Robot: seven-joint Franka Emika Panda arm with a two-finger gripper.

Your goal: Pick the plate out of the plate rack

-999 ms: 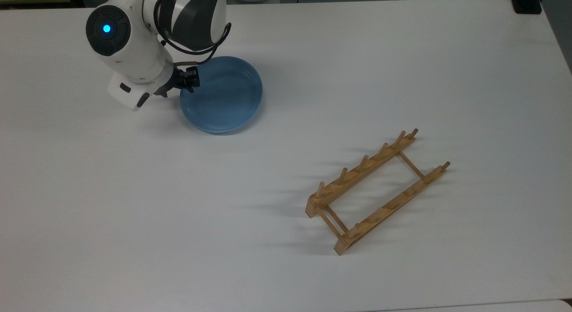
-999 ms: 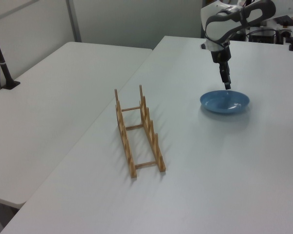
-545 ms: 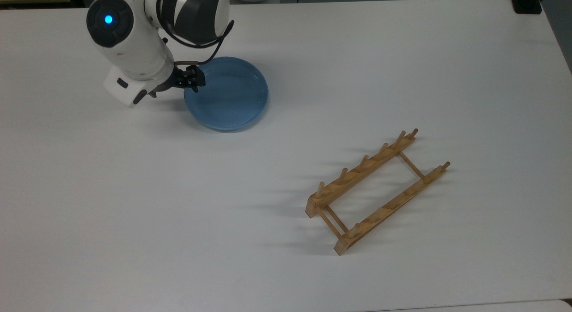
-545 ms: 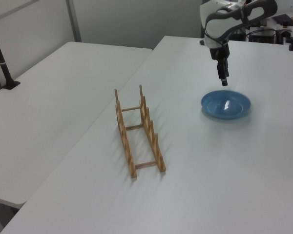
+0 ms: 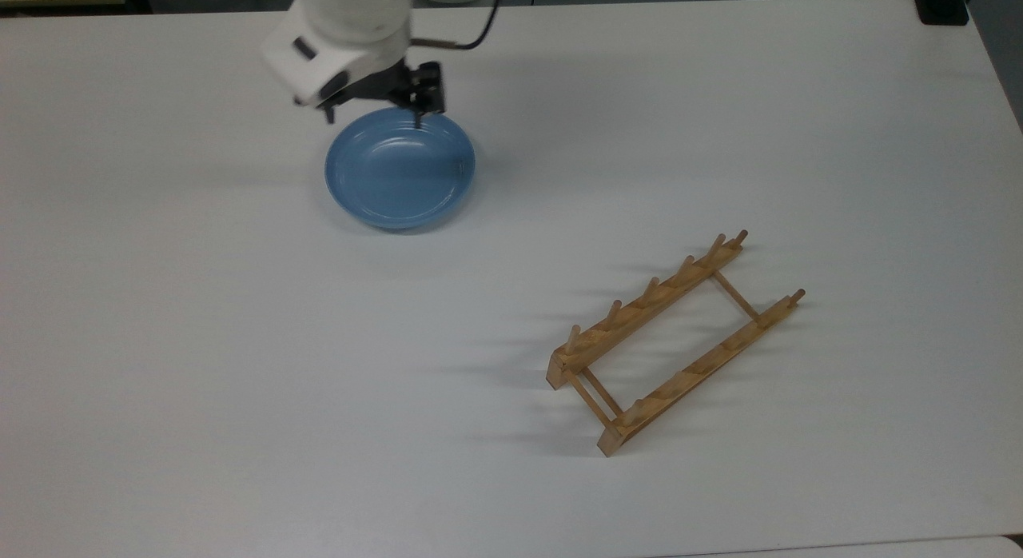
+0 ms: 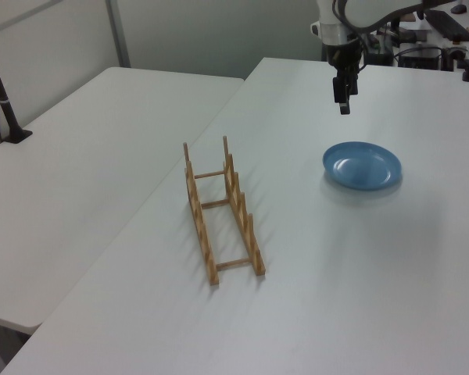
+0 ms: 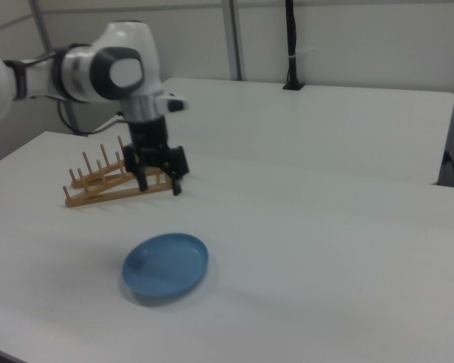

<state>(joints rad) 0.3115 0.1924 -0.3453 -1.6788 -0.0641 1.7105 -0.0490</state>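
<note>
The pincer [image 6: 342, 100] is lifting clear of the plate [image 6: 362, 165], its fingers spread empty, leaving the plate lying flat on the surface [image 6: 359, 258]

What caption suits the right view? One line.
Open end effector hovers above round light-blue plate lying on white table; wooden rack empty.

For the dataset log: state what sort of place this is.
Probably a robotics lab or office workroom. A robot arm's gripper hangs above a bare white table holding just a blue plate and a wooden plate rack; another white table and partition walls stand alongside.
</note>
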